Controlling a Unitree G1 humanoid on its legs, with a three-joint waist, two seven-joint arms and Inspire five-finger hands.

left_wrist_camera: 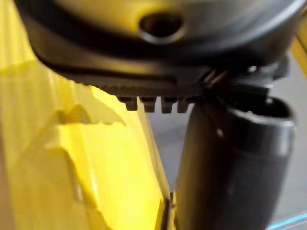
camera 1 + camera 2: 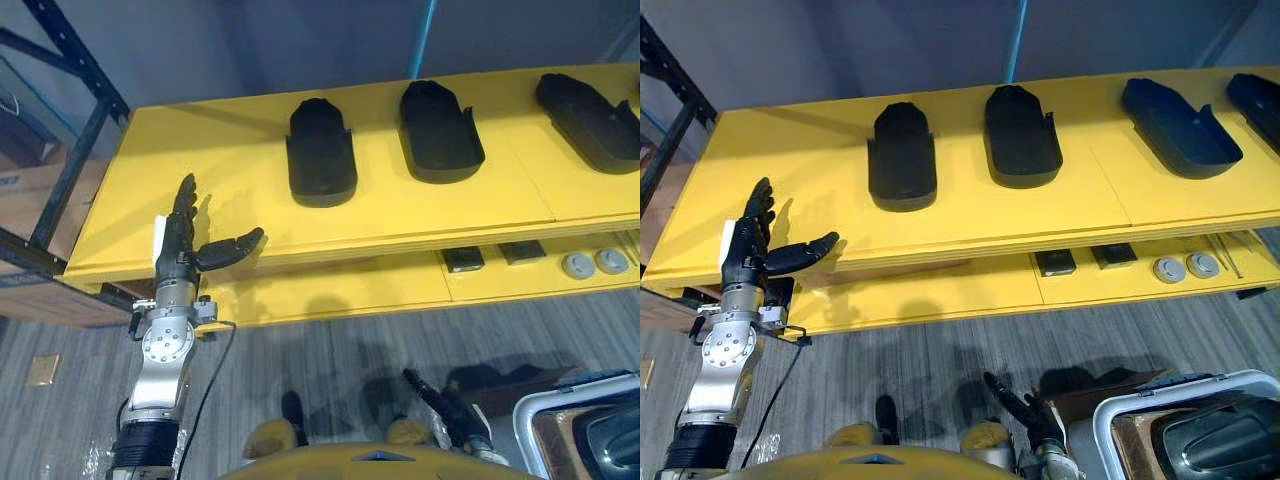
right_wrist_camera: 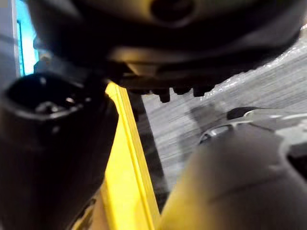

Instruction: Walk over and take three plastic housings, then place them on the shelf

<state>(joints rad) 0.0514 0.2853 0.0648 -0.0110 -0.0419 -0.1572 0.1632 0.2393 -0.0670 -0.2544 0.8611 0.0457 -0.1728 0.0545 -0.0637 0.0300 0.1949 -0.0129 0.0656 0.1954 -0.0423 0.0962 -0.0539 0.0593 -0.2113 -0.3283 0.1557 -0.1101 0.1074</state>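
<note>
Rack post (image 2: 72, 170): dark metal, at 9 o'clock of the yellow board, partly cut off by the picture's edge.
Left hand (image 2: 178, 250): raised over the board's near left corner, at 8 o'clock from the nearest housing. Fingers straight and together, thumb spread toward 3 o'clock, nothing in its grasp.
Left wrist view: blurred, with a dark thumb (image 1: 230, 163) close up against yellow.
Top board (image 2: 200, 160): yellow and flat; its right end runs out of sight.
First housing (image 2: 321, 152): black, lying on the board well apart from the left hand.
Second housing (image 2: 440, 130): at 3 o'clock of the first, with a gap between them.
Third housing (image 2: 1180, 127): further toward 3 o'clock, turned askew.
Fourth housing (image 2: 1255, 100): cut off by the right edge.
Lower tier (image 2: 330, 290): yellow, jutting out beneath the board.
Dark blocks (image 2: 463, 259): two on the tier; what they are is unclear.
Grey discs (image 2: 578, 265): two, side by side.
Right hand (image 2: 1025, 410): low at 6 o'clock, over the floor; its fingers seem loosely extended and empty, though it shows small and dark.
Bin (image 2: 1170, 388): white-rimmed, at 5 o'clock, cut off, its dark contents hard to make out.
</note>
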